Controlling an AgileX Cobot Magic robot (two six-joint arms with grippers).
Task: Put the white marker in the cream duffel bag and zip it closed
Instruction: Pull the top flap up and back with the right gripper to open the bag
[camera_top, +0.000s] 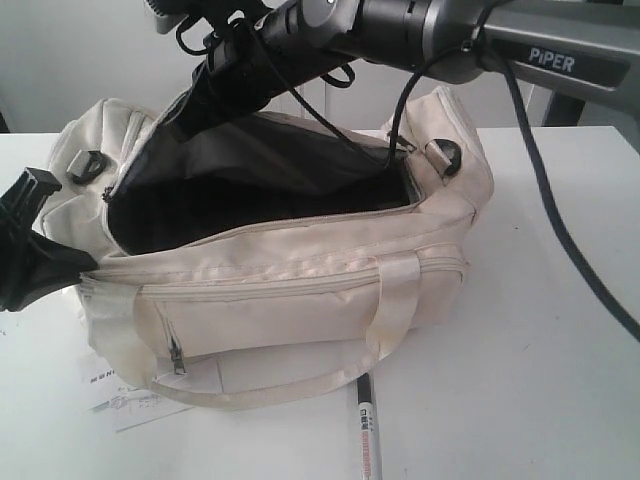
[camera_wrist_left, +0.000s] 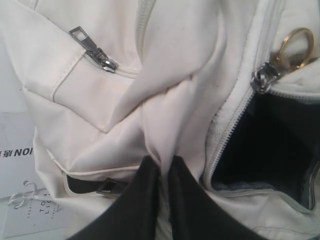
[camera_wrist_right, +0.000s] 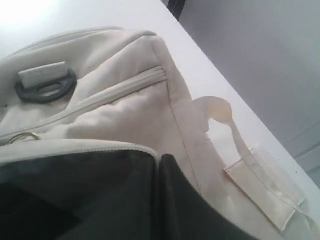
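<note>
While the white marker (camera_top: 366, 428) lies on the table (camera_top: 520, 390) before the cream duffel bag (camera_top: 300, 290), with the left gripper (camera_wrist_left: 161, 167) clamped on its fabric and the right gripper (camera_wrist_right: 159, 161) closed at its rim, the marker may be knocked away if the bag is tugged.

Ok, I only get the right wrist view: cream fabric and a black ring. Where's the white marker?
Observer: The slim white marker with the black cap lies on the white table, in front of the cream fabric duffel bag and outside it.
Operator: Main zip open?
Observer: Yes. The top opening gapes, and the dark lining shows inside.
Operator: Left tool?
Observer: The left tool is shut on a fold of the bag's cream fabric, beside the open zip.
</note>
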